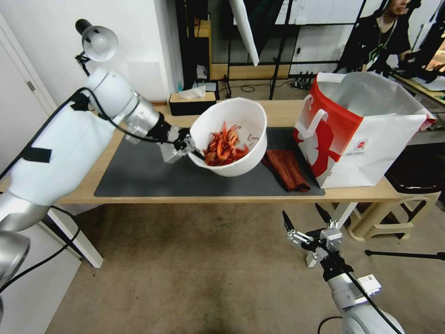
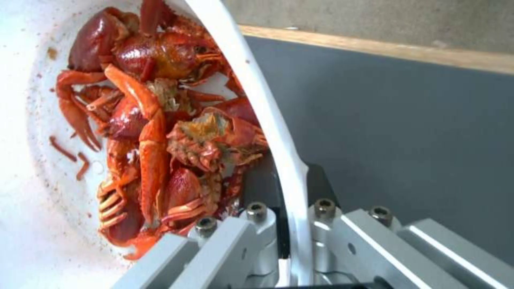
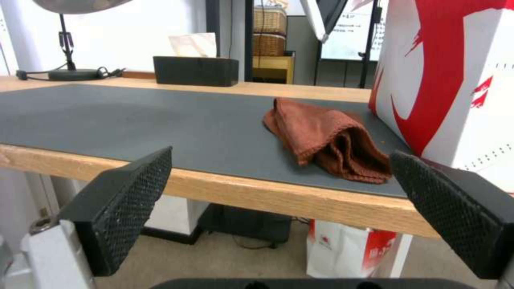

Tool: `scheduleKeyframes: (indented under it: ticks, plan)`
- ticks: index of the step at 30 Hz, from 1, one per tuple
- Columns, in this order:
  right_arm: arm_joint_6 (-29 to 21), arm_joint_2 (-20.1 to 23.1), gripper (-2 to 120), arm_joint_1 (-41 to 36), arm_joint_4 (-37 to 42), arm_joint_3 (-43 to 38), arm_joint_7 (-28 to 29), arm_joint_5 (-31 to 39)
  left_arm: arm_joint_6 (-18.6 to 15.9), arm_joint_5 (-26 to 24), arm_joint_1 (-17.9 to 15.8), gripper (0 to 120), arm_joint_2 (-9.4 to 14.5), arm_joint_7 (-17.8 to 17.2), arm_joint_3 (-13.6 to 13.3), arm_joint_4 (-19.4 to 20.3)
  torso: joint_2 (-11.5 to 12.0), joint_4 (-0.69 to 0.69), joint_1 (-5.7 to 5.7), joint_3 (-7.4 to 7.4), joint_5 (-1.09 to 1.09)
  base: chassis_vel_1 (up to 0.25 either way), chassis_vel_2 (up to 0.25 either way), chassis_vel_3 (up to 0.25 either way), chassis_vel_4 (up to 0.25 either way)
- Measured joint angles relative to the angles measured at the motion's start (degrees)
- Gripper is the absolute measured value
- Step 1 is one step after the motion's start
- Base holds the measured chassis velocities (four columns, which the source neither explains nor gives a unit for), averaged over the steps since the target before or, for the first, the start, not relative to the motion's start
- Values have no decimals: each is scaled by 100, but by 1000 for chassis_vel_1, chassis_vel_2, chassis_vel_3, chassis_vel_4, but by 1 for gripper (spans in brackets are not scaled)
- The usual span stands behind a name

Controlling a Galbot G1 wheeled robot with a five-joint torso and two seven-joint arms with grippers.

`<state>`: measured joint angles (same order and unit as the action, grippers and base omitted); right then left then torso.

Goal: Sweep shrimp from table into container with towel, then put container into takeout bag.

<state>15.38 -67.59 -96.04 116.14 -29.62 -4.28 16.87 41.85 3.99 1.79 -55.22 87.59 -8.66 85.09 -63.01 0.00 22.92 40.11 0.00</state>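
Note:
My left gripper [image 1: 187,146] is shut on the rim of the white container [image 1: 245,162] and holds it tilted above the dark mat [image 1: 139,171]. In the left wrist view the rim [image 2: 257,92] runs between the gripper's [image 2: 284,224] fingers. The red-orange shrimp [image 1: 225,146] lie heaped inside, shown up close [image 2: 160,132]. The rust-red towel [image 1: 287,169] lies crumpled on the mat beside the red and white takeout bag [image 1: 361,134], which stands open at the table's right end. My right gripper [image 1: 301,211] is held open in front of the table's front edge [image 1: 185,199], facing the towel [image 3: 327,140] and bag [image 3: 449,80].
A black tissue box [image 1: 192,102] and a desk lamp [image 1: 95,41] stand at the back of the table. A beige stool [image 1: 403,208] sits on the floor by the right end. A second bag [image 3: 343,249] sits under the table.

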Motion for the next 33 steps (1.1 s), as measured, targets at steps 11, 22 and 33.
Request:
scheduleKeyframes:
  ticks: [11, 22, 33]
  plan:
    - [4, 20, 100, 8, -18, -10, -2, 44, 31, 181, -317, 0, -711, 0, -135, -486, 0, 0, 0, 0, 0, 0, 0, 0, 0]
    - [6, 0, 100, 26, -16, 23, -4, 46, 59, 254, -703, 0, -1207, 0, -160, -934, -1, 0, 0, 0, 0, 0, 0, 0, 0]
    - [14, -31, 100, 19, -17, 39, -37, 12, 14, 292, -995, 0, -1453, 0, -230, -1175, -1, 0, 0, 0, 0, 0, 0, 0, 0]
